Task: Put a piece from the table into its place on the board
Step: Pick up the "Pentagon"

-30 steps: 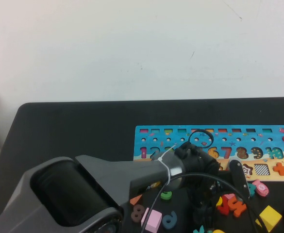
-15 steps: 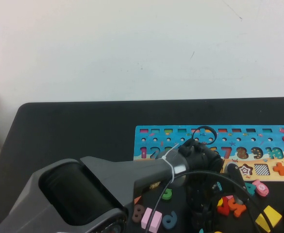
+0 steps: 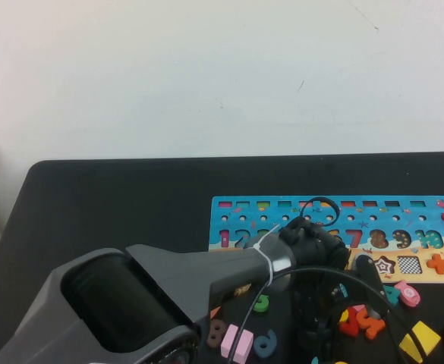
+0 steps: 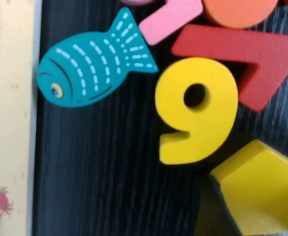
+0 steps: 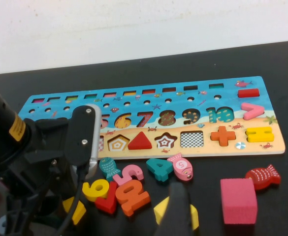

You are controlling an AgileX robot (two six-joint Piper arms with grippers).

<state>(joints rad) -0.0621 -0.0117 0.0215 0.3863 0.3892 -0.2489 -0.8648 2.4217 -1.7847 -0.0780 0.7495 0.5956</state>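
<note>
The piece, a small flat yellow pentagon [image 4: 264, 189], lies on the black table [image 3: 115, 205] beside a yellow 9 [image 4: 195, 105], among loose pieces in front of the board [image 3: 282, 206]. My left gripper [image 3: 316, 337] reaches down over that heap and is shut on the piece, with one dark finger [image 4: 217, 211] against its edge. The right wrist view shows the piece [image 5: 76, 210] under that gripper. Its place, the pentagon recess [image 5: 118, 143], stands open next to the red triangle [image 5: 140, 141]. My right gripper [image 5: 178, 196] hovers well above the table, open and empty.
A teal fish [image 4: 84, 66], a red 7 [image 4: 252, 54] and an orange numeral [image 5: 133, 195] crowd round the piece. A yellow cube [image 3: 421, 339], a pink cube [image 5: 238, 199] and a red fish [image 5: 263, 177] lie to the right. My left arm hides the board's middle in the high view.
My left arm shifted slightly and sank toward the loose pieces, and is still moving. Its jaws have narrowed onto the yellow pentagon.
</note>
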